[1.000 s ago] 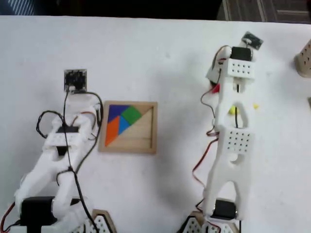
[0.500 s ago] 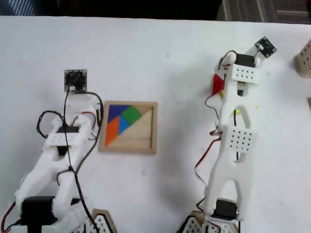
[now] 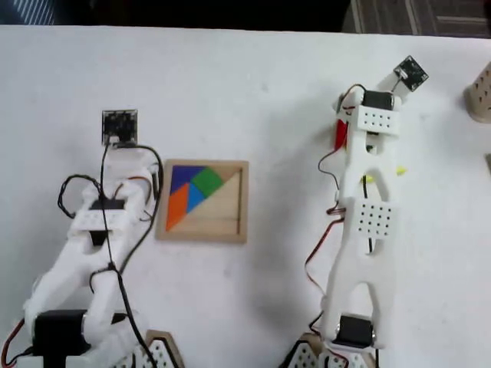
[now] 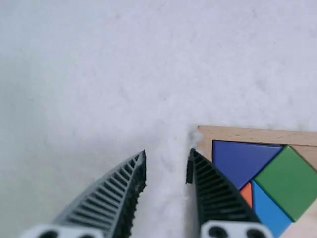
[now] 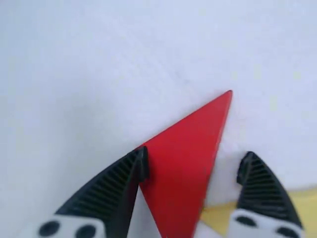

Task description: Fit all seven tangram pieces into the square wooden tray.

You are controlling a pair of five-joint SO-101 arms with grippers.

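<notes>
The square wooden tray (image 3: 234,211) lies at mid-table with a dark blue triangle (image 3: 181,179), a green square (image 3: 207,181), an orange parallelogram (image 3: 178,207) and a light blue piece (image 3: 196,198) in its left part. My left gripper (image 4: 166,161) is open over bare table just outside the tray's corner (image 4: 204,135). My right gripper (image 5: 194,158) is open astride a red triangle (image 5: 190,144); one finger touches its edge, the other stands apart. A yellow piece (image 5: 218,218) lies against the red one. From above, the red triangle (image 3: 340,135) peeks out beside the right wrist.
Bits of yellow (image 3: 400,170) show under the right arm (image 3: 368,222). A pale perforated object (image 3: 481,96) stands at the right edge. The left arm (image 3: 100,222) and its cables lie close to the tray's left side.
The right arm's wrist has turned and shifted over the red triangle, and less of the yellow piece shows beneath it. The left arm and the tray have stayed still.
</notes>
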